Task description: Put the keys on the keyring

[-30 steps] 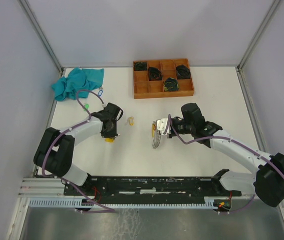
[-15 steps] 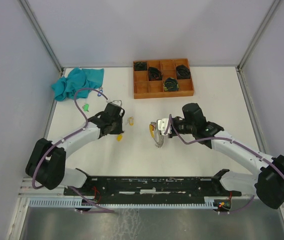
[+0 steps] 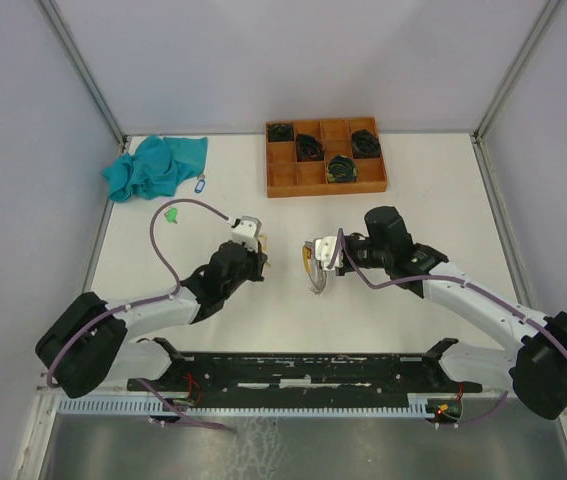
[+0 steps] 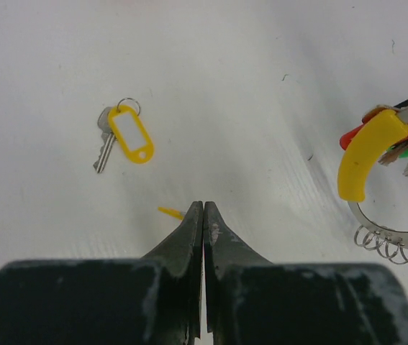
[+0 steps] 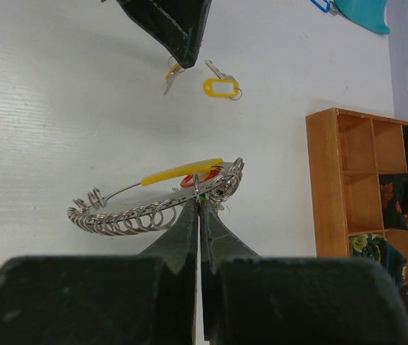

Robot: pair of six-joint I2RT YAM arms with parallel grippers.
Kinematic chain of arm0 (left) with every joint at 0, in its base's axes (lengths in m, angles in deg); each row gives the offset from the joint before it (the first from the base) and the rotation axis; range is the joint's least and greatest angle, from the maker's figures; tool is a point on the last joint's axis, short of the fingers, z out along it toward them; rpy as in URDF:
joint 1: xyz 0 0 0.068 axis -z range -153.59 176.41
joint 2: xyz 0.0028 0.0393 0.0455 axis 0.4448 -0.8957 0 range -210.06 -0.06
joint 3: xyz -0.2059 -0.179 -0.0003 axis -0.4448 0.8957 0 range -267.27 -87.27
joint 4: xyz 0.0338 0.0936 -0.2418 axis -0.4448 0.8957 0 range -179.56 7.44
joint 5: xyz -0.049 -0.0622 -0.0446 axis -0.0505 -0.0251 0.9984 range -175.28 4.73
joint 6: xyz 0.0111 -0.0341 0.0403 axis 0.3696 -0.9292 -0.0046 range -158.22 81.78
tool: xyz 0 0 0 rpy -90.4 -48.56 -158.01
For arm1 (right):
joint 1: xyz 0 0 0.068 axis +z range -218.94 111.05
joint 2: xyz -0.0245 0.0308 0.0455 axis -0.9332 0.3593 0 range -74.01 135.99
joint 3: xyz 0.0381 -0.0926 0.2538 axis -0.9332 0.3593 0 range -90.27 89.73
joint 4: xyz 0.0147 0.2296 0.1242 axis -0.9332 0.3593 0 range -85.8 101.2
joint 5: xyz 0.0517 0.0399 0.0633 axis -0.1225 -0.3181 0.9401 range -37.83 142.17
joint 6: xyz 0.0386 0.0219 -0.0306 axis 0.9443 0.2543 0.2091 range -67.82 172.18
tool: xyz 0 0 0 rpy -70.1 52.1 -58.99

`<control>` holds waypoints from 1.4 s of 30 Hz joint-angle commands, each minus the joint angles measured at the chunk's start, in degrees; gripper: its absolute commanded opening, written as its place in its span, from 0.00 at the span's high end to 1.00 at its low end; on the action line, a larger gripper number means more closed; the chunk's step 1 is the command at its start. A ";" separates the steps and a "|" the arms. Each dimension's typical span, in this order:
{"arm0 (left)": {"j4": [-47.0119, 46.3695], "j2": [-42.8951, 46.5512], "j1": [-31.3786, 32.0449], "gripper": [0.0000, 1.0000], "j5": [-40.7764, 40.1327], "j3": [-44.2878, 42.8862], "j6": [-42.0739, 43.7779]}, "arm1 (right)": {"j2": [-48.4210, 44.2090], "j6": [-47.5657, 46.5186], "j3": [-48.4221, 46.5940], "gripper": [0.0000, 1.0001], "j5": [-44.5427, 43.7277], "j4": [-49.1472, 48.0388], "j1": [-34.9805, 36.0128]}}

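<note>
My left gripper [image 3: 263, 262] is shut on a yellow-tagged key; only a yellow sliver [image 4: 168, 212] shows beside its tip [image 4: 203, 205]. In the right wrist view that key [image 5: 169, 75] hangs under the left gripper's tip [image 5: 184, 61]. A second yellow-tagged key [image 4: 128, 134] lies flat on the table, also seen in the right wrist view [image 5: 221, 88]. My right gripper [image 5: 199, 198] is shut on the keyring [image 5: 128, 219], a wire loop with several small rings, a yellow sleeve and red and green tags. The keyring [image 3: 313, 280] sits just right of the left gripper.
A green-tagged key [image 3: 172, 214] and a blue-tagged key [image 3: 200, 184] lie at the back left near a teal cloth [image 3: 155, 165]. A wooden compartment tray [image 3: 285, 181] with black coiled bundles stands at the back centre.
My left arm has swung right and toward the keyring, carrying the yellow-tagged key. The right gripper and the keyring have stayed almost still.
</note>
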 commanded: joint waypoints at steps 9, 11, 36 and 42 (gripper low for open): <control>-29.37 -5.80 8.77 0.97 -8.28 11.98 7.02 | -0.79 -0.27 -0.39 0.99 -0.45 -1.12 0.21; -29.18 -5.43 10.06 0.97 -8.61 12.00 8.15 | -0.81 -0.27 -0.52 0.99 -0.48 -0.81 0.20; -8.14 -3.40 13.75 0.86 -7.51 7.59 7.26 | -1.69 -0.54 -1.37 0.99 -0.96 1.55 0.23; -0.43 1.00 13.78 0.71 -8.69 5.64 2.90 | -1.89 -0.57 -1.44 0.99 -1.26 1.98 0.27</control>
